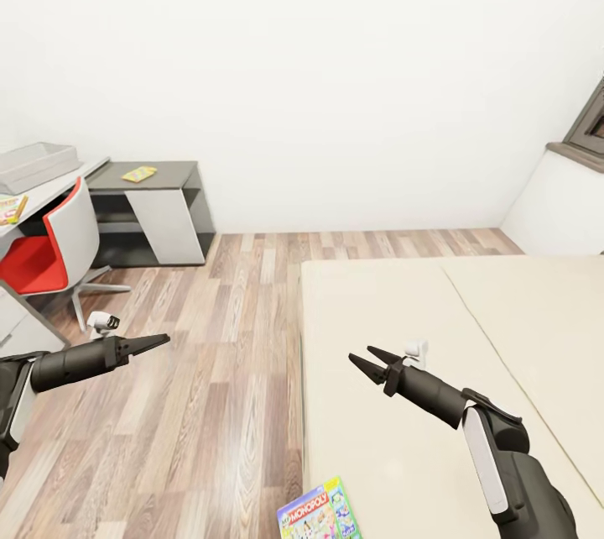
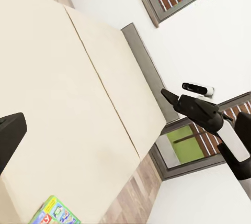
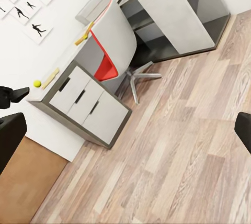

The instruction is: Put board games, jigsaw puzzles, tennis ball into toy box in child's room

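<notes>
A white-blue board game with a green edge lies on the beige bed near its front edge, also seen from the left wrist as a board game. My right gripper hovers open above the bed, well short of the game. My left gripper hangs open over the floor. On the pale table stands the grey toy box, with a colourful flat slab beside it. A yellow flat box lies on the dark lower top. The tennis ball sits at the table's end.
A red and white swivel chair stands at the table, over the wood floor that runs between desk and bed. White drawers sit under the table. A window is at the far right.
</notes>
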